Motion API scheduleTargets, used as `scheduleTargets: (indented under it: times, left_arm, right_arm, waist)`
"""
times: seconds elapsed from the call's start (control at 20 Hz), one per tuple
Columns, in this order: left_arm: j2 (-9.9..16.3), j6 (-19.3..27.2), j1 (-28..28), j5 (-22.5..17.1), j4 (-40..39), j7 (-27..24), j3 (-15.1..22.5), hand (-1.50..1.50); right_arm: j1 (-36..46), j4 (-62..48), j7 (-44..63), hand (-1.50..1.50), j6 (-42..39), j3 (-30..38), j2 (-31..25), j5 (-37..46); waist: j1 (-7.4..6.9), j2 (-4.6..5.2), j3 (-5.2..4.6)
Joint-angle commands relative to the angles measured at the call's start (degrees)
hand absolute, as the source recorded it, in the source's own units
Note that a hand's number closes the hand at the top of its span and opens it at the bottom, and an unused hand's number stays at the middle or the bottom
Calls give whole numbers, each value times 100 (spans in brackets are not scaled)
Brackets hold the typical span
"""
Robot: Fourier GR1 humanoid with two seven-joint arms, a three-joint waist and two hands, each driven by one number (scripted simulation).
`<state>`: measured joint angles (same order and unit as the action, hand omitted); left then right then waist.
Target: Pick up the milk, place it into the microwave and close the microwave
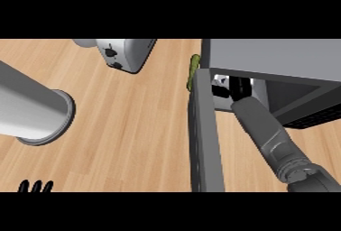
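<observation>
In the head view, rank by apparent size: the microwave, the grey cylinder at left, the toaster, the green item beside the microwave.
1. Microwave, door open.
2. Grey cylinder; it looks near the camera, so its true size is unsure.
3. Toaster, cut off at the top.
4. Green item, mostly hidden.

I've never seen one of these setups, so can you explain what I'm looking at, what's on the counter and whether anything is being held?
This is one view from the robot's head, looking steeply down at a wooden counter. The grey forearm reaches into the open microwave, past its open door. The right hand is deep inside beside something white; whether it holds it is unclear. Fingers of the left hand show at the lower left, resting. Also there: a toaster, a grey cylinder and a green object.
</observation>
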<state>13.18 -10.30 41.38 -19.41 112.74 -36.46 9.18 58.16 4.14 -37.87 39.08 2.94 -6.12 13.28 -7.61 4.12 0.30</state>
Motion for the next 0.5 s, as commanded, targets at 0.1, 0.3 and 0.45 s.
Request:
scheduleTargets:
  times: [0.1, 0.3, 0.45]
  left_arm:
    - [70, -105, 213, -37, 36, -114, -74, -150]
    - [44, -11, 264, -14, 215, 9, -39, -150]
    - [-24, -45, 364, 102, 152, -141, 67, -150]
  right_arm:
    - [-241, 372, -540, -150, -1006, 646, 274, -672]
    - [-525, 443, -1025, -150, -1806, 849, 105, -876]
    - [-810, 332, -1252, -150, -2080, 941, 218, -965]
  waist:
    - [87, -158, 14]
    - [255, -200, 11]
    - [270, -223, 1]
